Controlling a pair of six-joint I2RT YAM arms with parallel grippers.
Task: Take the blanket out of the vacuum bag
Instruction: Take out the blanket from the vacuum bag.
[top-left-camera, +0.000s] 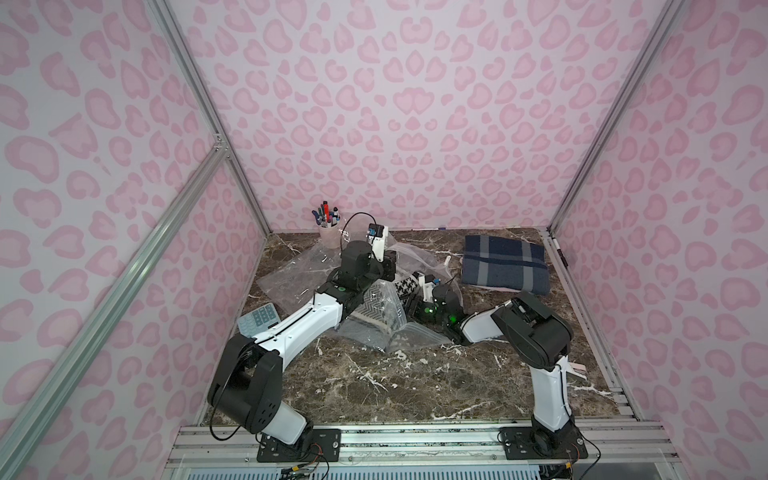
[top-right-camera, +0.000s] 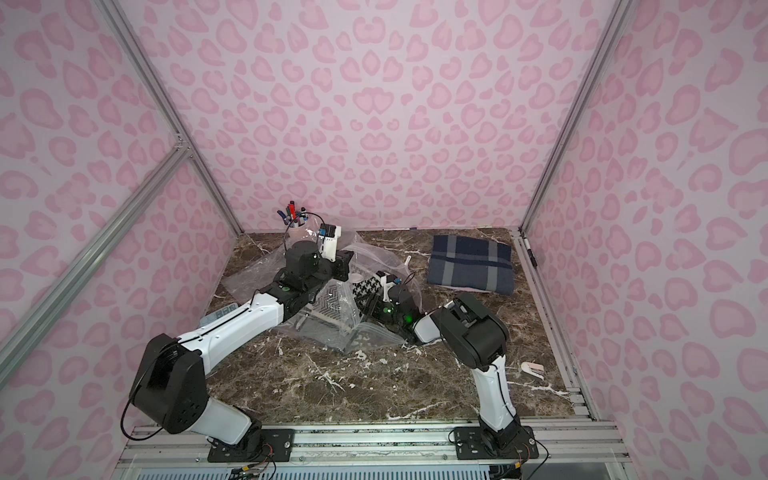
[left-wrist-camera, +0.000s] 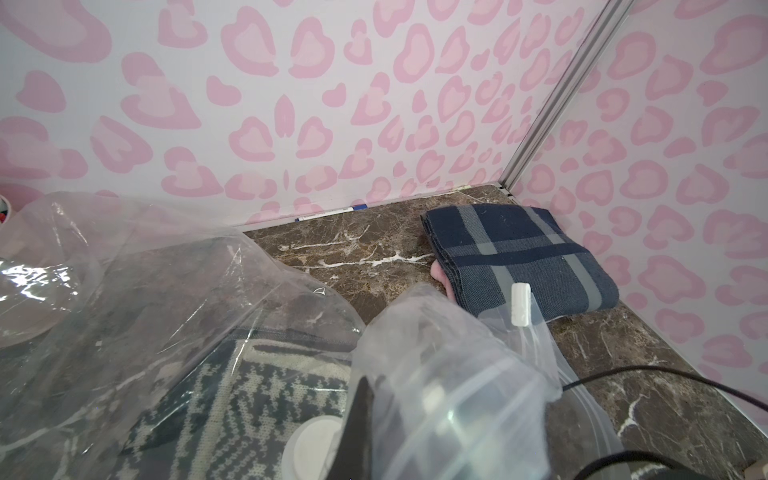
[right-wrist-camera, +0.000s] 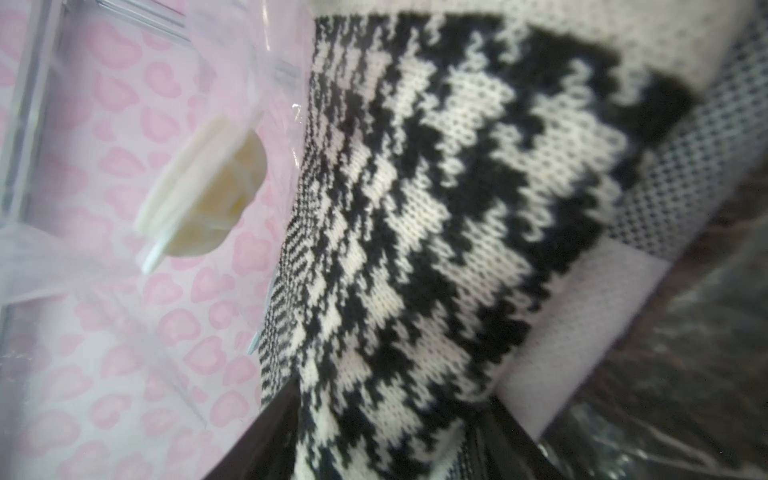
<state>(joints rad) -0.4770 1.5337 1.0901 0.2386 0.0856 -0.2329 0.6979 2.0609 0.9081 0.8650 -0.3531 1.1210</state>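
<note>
Presently, right end effector (right-wrist-camera: 392, 395): part open around a fold of the black-and-white houndstooth knitted blanket (right-wrist-camera: 415, 208), with a dark finger on each side of the fabric.
Left end effector (left-wrist-camera: 382, 415): closed, pinching crumpled film of the large transparent plastic vacuum bag (left-wrist-camera: 166, 291), which drapes over it.
Blanket position: centre of both top views (top-left-camera: 405, 286), between the two arms. Most of it lies under the bag's film toward the lower left. Whether the end between the right fingers is clear of the bag's mouth cannot be told.
Bag position: spread over the middle of the dark brown marble tabletop (top-left-camera: 395, 386), and raised where the left end effector holds it.
Valve: round white valve disc (left-wrist-camera: 311, 449) on the film, just beside the blanket.
Slider: small white zip slider (left-wrist-camera: 520, 303) on the bag's edge.
Upper right of the tabletop: folded navy plaid blanket with grey stripes (top-left-camera: 503, 262), well apart from the bag.
Upper left: pale cup of pens (top-left-camera: 330, 235), touching the bag's far edge.
Left edge: grey calculator (top-left-camera: 259, 318), partly under the left arm.
</note>
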